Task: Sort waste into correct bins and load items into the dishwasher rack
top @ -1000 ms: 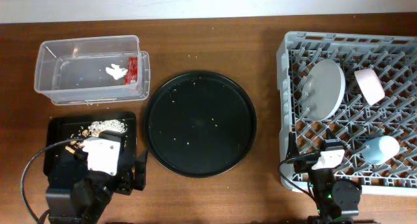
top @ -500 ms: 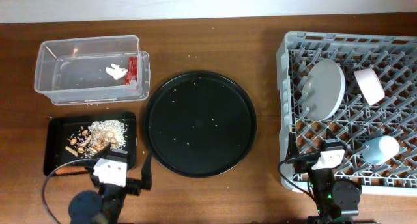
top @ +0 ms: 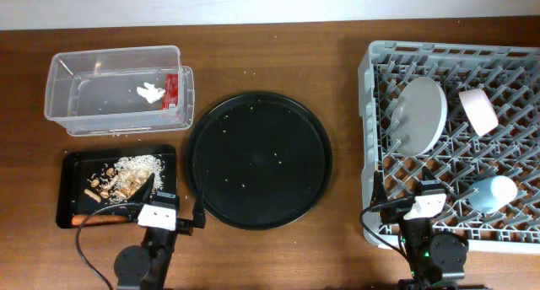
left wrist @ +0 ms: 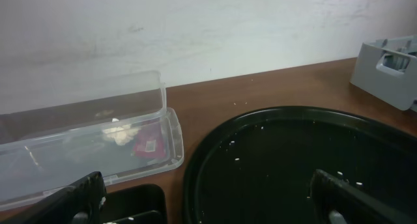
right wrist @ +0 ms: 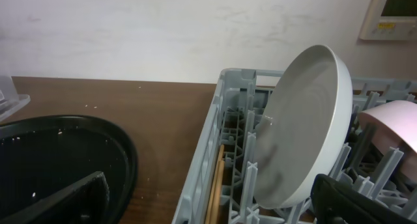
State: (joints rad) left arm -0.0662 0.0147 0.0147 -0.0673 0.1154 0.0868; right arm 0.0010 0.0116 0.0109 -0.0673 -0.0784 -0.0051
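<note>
The clear tub (top: 63, 104) holds the red wrapper (top: 172, 92) and white tissue (top: 150, 93); both also show in the left wrist view, wrapper (left wrist: 146, 146) and tissue (left wrist: 120, 133). The small black tray (top: 69, 189) holds peanut shells (top: 105, 185), pale crumbs (top: 139, 163) and the carrot (top: 91, 220). The grey rack (top: 371, 113) holds the grey plate (top: 419, 113), the pinkish cup (top: 478, 110) and the light-blue cup (top: 492, 194). My left gripper (top: 171, 204) is open and empty at the front edge, between the black tray and the round tray. My right gripper (right wrist: 215, 201) is open and empty at the rack's front left corner, facing the plate (right wrist: 306, 126).
The large round black tray (top: 259, 159) lies in the middle with a few crumbs on it. Thin wooden sticks (right wrist: 218, 185) stand inside the rack's left wall. The rack's corner (left wrist: 391, 68) shows at the right of the left wrist view.
My left arm has come down and shifted right, off the small black tray, uncovering its contents. The right arm has not moved.
</note>
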